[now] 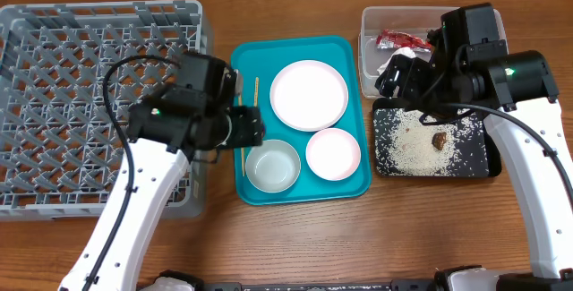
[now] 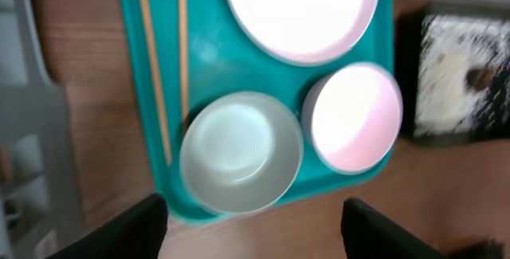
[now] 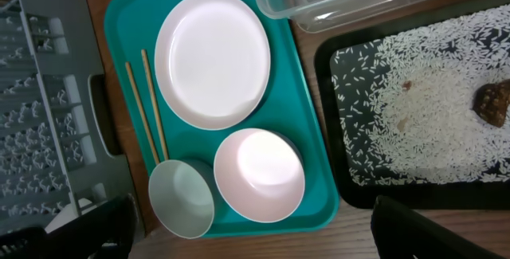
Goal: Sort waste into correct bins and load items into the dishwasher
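Overhead straight down over table (image 1: 295, 237), 2 wrist views closer, both sharing the teal tray (image 2: 207, 60)

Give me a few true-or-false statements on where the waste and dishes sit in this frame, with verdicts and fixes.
1. The white plate sits in the dish rack. False: it lies on the teal tray.
2. The brown lump lies on the black tray among the rice grains. True.
3. The red wrapper lies on the teal tray. False: it is inside the clear tub.
4. Both chopsticks lie on the teal tray, left of the plate. True.
5. The left claw is shut on a bowl. False: it is open and holds nothing.
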Robot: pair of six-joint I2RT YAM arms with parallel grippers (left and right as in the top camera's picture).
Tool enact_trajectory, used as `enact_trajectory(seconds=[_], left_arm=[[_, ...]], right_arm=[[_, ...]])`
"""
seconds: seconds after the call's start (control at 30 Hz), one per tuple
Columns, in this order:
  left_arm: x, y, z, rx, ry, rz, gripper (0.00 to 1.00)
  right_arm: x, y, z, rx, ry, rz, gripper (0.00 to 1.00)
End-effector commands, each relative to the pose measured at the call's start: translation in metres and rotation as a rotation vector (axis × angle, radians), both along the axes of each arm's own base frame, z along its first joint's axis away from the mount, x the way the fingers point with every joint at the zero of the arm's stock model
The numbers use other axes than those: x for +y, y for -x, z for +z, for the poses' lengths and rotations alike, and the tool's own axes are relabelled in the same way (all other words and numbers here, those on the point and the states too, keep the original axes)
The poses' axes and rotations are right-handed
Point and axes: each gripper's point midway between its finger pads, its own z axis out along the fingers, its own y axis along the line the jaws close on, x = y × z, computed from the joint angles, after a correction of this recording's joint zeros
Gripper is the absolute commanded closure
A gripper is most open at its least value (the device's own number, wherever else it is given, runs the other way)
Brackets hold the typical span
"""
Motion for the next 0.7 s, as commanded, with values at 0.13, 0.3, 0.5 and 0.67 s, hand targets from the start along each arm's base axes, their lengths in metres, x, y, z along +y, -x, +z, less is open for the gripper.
enact_trajectory(seconds=[0.13,0.3,0.5,0.67], left_arm=[[0.012,-0.042,-0.023,0.011,-0.152,0.119,0.29],[-0.002,-0.08,-0.045,0.04,-0.19,0.053,0.3],[-0.011,-0.098,-0.1,0.14,-0.234,0.017,0.41],[-0.011,-0.096,-0.132,0.213,-0.248,0.009,0.4]], right_arm=[[0.001,-0.003,0.007,-0.02,-0.01,-0.001,0.05],[0.002,-0.003,0.007,-0.02,-0.011,-0.001,0.05],[0.002,-0.003,0.007,-0.023,-0.011,-0.001,0.04],[0.002,-0.004,0.007,-0.023,-0.011,-0.001,0.04]])
